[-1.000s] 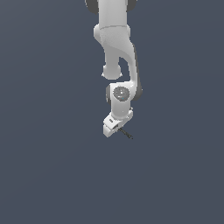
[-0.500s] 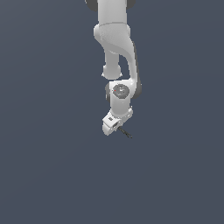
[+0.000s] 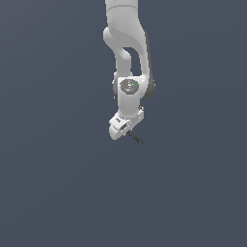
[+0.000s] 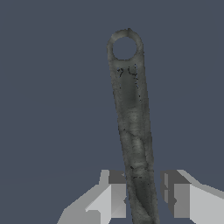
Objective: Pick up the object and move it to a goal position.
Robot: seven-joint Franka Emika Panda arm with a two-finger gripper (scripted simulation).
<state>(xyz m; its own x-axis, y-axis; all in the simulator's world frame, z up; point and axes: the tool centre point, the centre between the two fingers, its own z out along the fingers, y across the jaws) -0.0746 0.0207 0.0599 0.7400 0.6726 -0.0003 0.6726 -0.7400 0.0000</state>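
- White arm [image 3: 126, 53] hangs down from the exterior view's top edge; wrist bent toward that view's left
- gripper [image 4: 143, 194] fingers [image 4: 111, 192] stand slightly parted; whether either one touches anything cannot be told

The surroundings are 1 flat, plain backdrop [image 3: 53, 183] of dark slate grey-blue that fills both views from edge to edge. It shows no seam between floor and wall, no furniture, no window and no visible lamp. The light is even and soft, with only a faint change in shade across the surface and no sharp shadows.
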